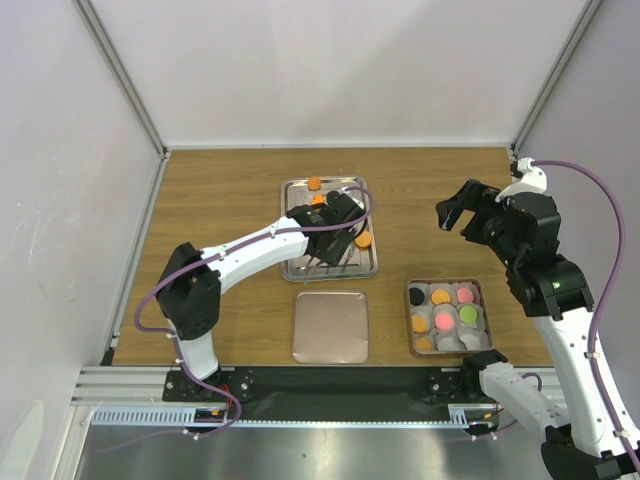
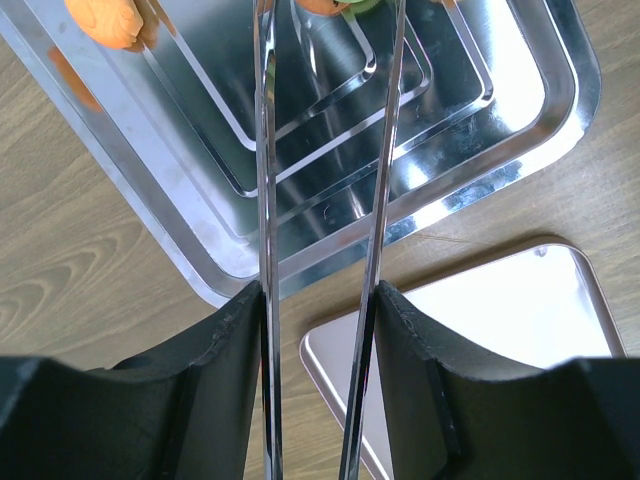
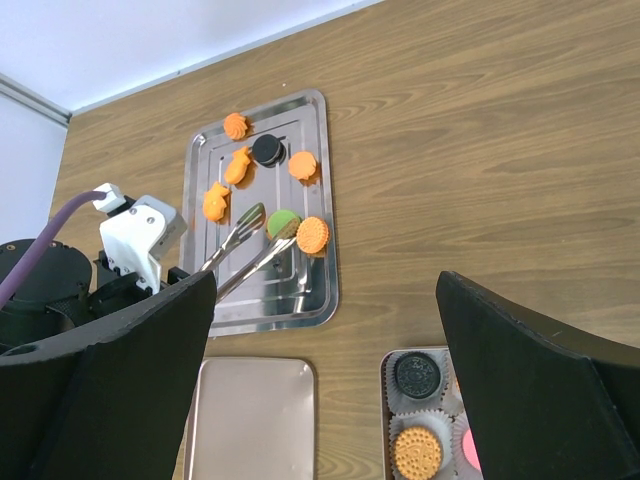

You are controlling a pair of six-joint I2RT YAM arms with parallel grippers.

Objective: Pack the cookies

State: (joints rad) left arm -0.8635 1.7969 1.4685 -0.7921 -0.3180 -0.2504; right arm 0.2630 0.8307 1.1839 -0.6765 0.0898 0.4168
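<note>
Metal tongs (image 3: 243, 247) are held in my left gripper (image 2: 320, 300), which is shut on their two arms (image 2: 265, 200). The tongs stand spread over the silver tray (image 3: 262, 314). Their tips reach a green cookie (image 3: 283, 223) lying beside a round orange cookie (image 3: 313, 234); contact is unclear. More cookies lie on the tray: orange ones (image 3: 235, 125) and a black one (image 3: 267, 150). The square box (image 1: 410, 322) at the right holds cookies in paper cups, among them a pink one (image 1: 444, 320) and a black one (image 3: 413, 374). My right gripper (image 1: 462, 210) hangs open and empty above the table, right of the tray.
A flat pinkish lid (image 1: 331, 327) lies in front of the tray, left of the box. White walls stand along the table's left, back and right sides. My left arm (image 1: 240, 255) reaches across the table's left half to the tray.
</note>
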